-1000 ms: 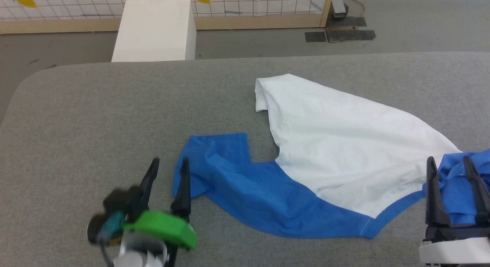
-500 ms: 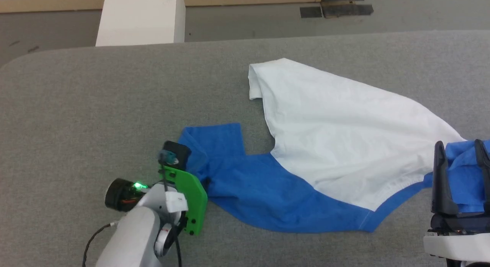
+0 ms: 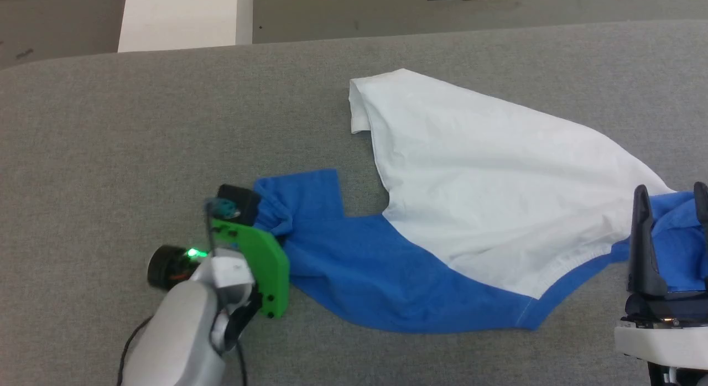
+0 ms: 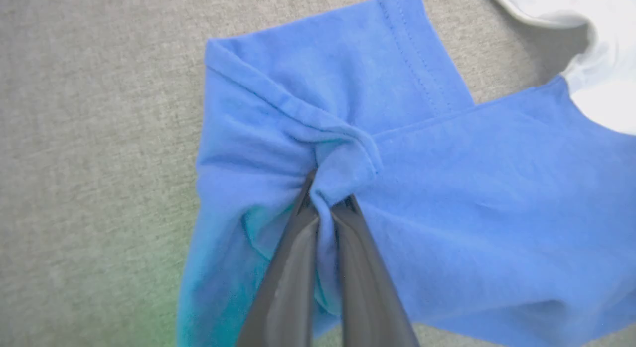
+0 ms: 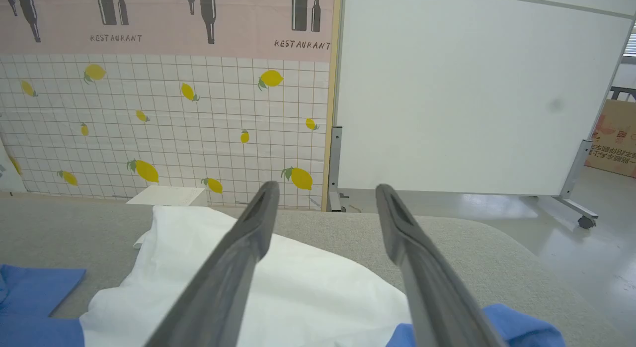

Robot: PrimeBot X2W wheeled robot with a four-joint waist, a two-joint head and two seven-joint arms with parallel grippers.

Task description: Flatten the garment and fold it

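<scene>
The garment (image 3: 487,170) lies spread on the grey table, white body toward the far right, one blue sleeve (image 3: 359,264) running toward the near left. My left gripper (image 4: 328,194) is shut on a bunched fold of that blue sleeve (image 4: 447,188) near its cuff; in the head view its green wrist mount (image 3: 260,259) covers the fingers. My right gripper (image 3: 672,188) stands open at the right edge over crumpled blue cloth (image 3: 675,248), nothing between its fingers (image 5: 238,257). In the right wrist view the white body (image 5: 308,297) lies below the right gripper (image 5: 327,189).
The grey padded table (image 3: 110,126) has bare room to the left and beyond the garment. A rigid white box (image 3: 177,18) stands on the floor behind the far edge. In the right wrist view a lemon-patterned wall (image 5: 164,128) and a white panel (image 5: 472,88) stand behind.
My left gripper moved forward onto the blue sleeve end and shut on a fold of it. The head camera tilted down. The right gripper stayed open in place.
</scene>
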